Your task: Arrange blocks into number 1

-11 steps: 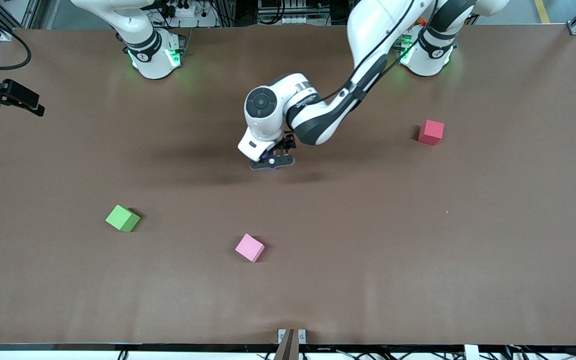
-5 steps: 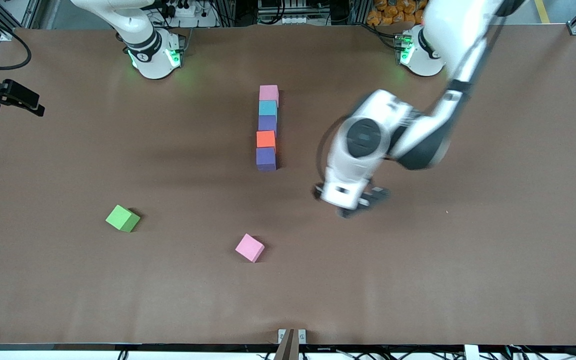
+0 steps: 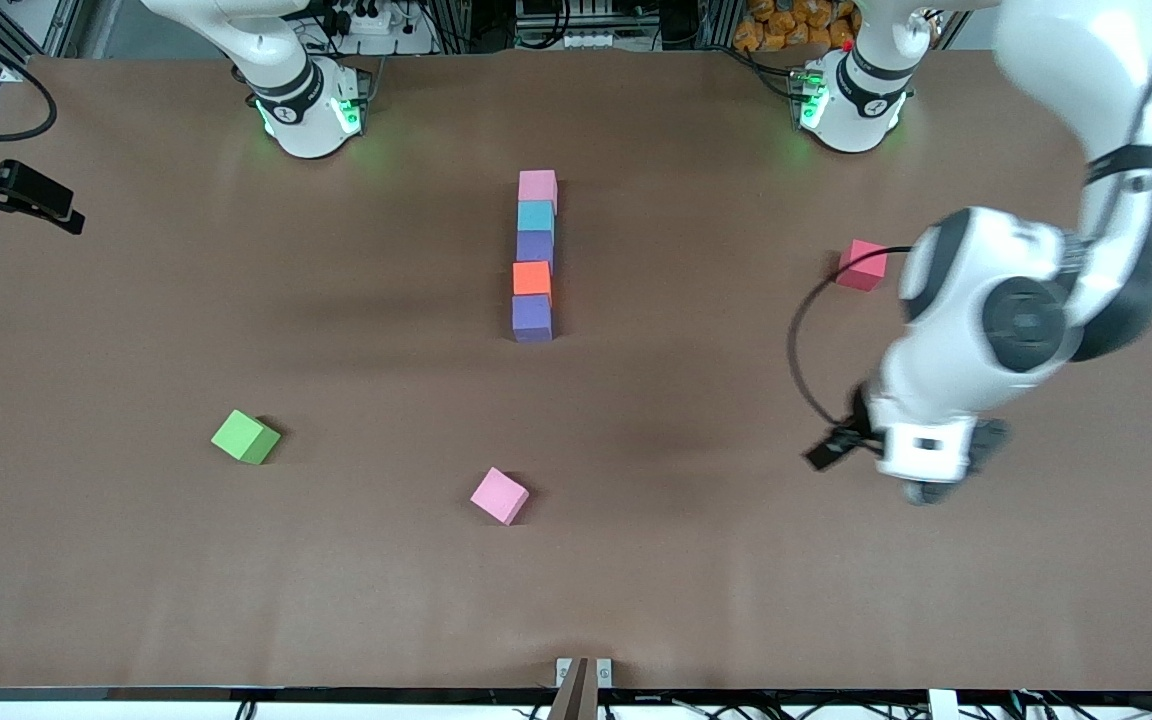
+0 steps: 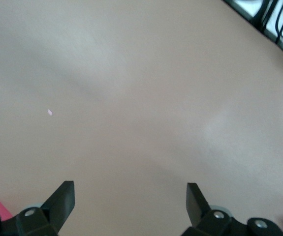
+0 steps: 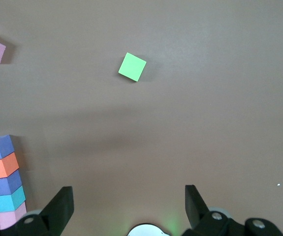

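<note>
Now left claw (image 4: 130,196) wide open, empty, over bare table, well apart from blocks (image 3: 534,256).

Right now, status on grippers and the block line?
Left gripper open, over bare table. Right gripper open, waiting. Five-block line complete, touching. Stray pink cube, green cube, red cube apart.

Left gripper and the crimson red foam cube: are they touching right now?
Apart. The front view shows the left gripper open over bare table, with brown surface plainly between it and the crimson red foam cube.
</note>
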{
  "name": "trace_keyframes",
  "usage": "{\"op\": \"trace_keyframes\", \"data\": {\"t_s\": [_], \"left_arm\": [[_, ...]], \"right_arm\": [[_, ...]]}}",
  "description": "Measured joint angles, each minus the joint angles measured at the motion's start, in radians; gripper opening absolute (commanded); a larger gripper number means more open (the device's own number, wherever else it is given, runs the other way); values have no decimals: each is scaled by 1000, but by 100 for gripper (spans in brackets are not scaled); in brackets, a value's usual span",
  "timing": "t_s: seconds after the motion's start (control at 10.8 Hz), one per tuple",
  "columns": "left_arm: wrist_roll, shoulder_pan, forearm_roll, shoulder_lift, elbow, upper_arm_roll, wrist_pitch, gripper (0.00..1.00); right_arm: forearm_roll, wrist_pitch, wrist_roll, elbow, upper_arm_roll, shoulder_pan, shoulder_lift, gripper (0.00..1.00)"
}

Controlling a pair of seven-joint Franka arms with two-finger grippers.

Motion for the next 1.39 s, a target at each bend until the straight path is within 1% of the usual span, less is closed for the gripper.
{"op": "trace_keyframes", "data": {"t_s": [0.19, 0.28, 0.56, 0.65, 0.84, 0.93, 1.02, 1.21, 1.3, 1.39], "left_arm": [[111, 31, 0, -39, -24, -4, -105, 100], [158, 35, 0, -71, -73, -8, -123, 100], [266, 47, -4, -214, -286, -11, -127, 100], [294, 37, -4, -259, -343, 4, -127, 100], [366, -25, -8, -331, -433, 81, -126, 100], [404, -40, -25, -358, -464, 102, -124, 100], [447, -49, -56, -380, -478, 124, -121, 100], [559, -76, -116, -432, -474, 213, -110, 100], [601, -82, -130, -469, -466, 248, -107, 100], [618, -82, -130, -500, -449, 264, -104, 100]], "right_arm": [[2, 23, -30, 3, -2, -7, 6, 100], [2, 29, -31, 5, 0, -7, 6, 100], [2, 30, -31, 13, 5, -1, 8, 100], [2, 30, -31, 13, 6, 0, 9, 100], [2, 30, -31, 14, 5, 0, 9, 100], [2, 30, -31, 14, 5, -1, 10, 100], [2, 30, -31, 14, 4, -1, 10, 100], [2, 30, -31, 14, 3, -1, 11, 100], [2, 30, -31, 14, 2, -1, 12, 100], [2, 30, -31, 14, 2, -1, 13, 100]]}}
